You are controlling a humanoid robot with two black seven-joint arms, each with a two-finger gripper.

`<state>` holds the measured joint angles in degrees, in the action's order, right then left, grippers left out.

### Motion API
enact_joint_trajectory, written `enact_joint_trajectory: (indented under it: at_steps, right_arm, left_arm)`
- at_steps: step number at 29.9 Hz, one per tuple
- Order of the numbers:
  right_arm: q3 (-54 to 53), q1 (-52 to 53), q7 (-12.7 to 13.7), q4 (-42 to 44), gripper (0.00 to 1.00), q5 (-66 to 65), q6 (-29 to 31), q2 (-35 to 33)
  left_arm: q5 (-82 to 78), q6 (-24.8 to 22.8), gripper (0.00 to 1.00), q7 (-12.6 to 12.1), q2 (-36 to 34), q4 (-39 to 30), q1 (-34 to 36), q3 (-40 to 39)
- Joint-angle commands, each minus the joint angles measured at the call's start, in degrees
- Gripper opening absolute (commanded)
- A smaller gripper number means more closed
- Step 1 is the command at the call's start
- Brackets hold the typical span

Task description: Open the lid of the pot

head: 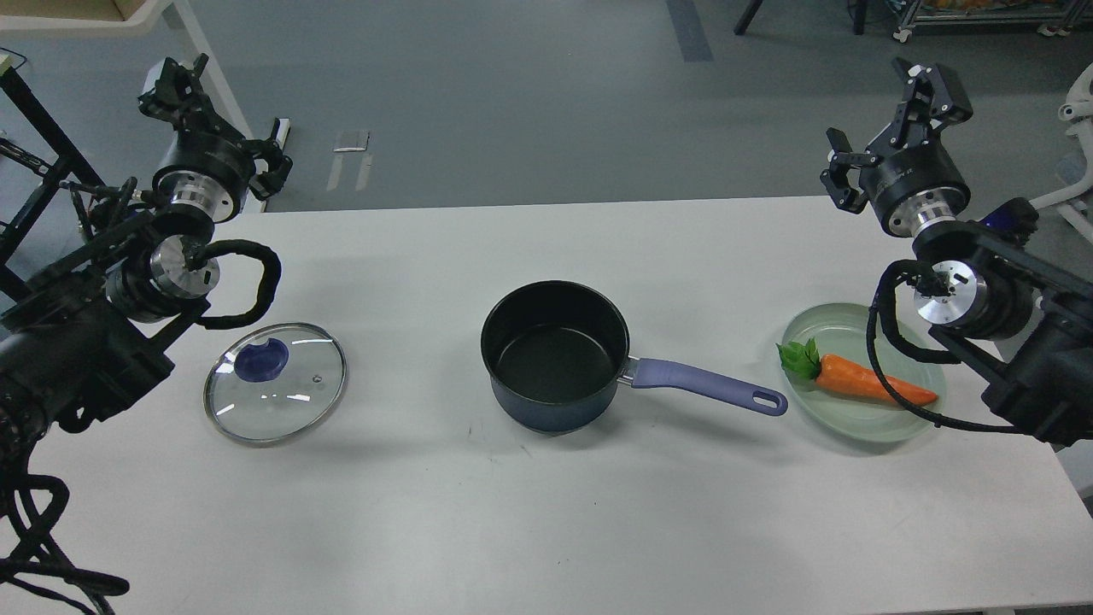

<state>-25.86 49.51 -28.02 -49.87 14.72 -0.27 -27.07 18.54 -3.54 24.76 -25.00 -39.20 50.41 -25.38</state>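
pot (555, 359): uncovered, mid surface (512, 512), handle pointing right
lid (275, 383): flat on surface, well left of pot
left gripper (226, 115): raised, empty, fingers spread
right gripper (888, 115): raised, empty, fingers spread
plate (820, 329): holds carrot (871, 383), right of pot

White table (546, 530): lid (275, 383) left, pot (555, 354) centre, plate (862, 376) right.

White tabletop (529, 512) in a grey-floored workroom.

Beyond the tabletop's far edge lies a smooth grey floor (512, 102) with a darker stripe (688, 30) running away. A pale table leg (209, 64) slants at upper left beside a black frame (38, 128); a wheeled metal rack (982, 21) stands at upper right. Light is even and soft.
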Motion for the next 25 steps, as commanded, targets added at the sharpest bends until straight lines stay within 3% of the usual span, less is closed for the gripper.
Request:
enact_joint_trajectory:
  at_steps: [1,4,7,9,15,25]
  right_arm:
    - [-9.0,-3.3,0.0,0.6,0.99,0.7,1.1,1.7]
    - [-14.9,-5.2,0.0,0.7,0.99,0.7,3.2,1.9]
    - [-18.4,-6.0,4.1,1.4,0.99,0.8,5.8,1.9]
    - [-19.2,-6.0,5.3,1.4,0.99,0.8,6.5,1.9]
    - [-19.2,-7.3,5.0,1.4,0.99,0.7,6.6,1.9]
    - [-19.4,-7.7,4.9,1.8,1.0,0.3,6.6,2.5]
  left_arm:
    - [0.6,-2.1,0.99,0.3,0.5,-0.6,-2.1,-1.3]
    - [0.6,-4.0,0.99,0.4,0.5,-1.0,-3.1,-2.4]
    - [0.6,-6.6,0.99,0.4,0.5,-1.0,-3.5,-2.6]
    - [0.7,-7.4,0.99,0.5,0.5,-1.0,-3.5,-2.6]
    - [0.8,-9.9,0.99,0.5,0.9,-0.9,-3.9,-2.7]
    - [0.6,-10.0,0.99,0.5,1.9,-0.3,-5.1,-2.3]
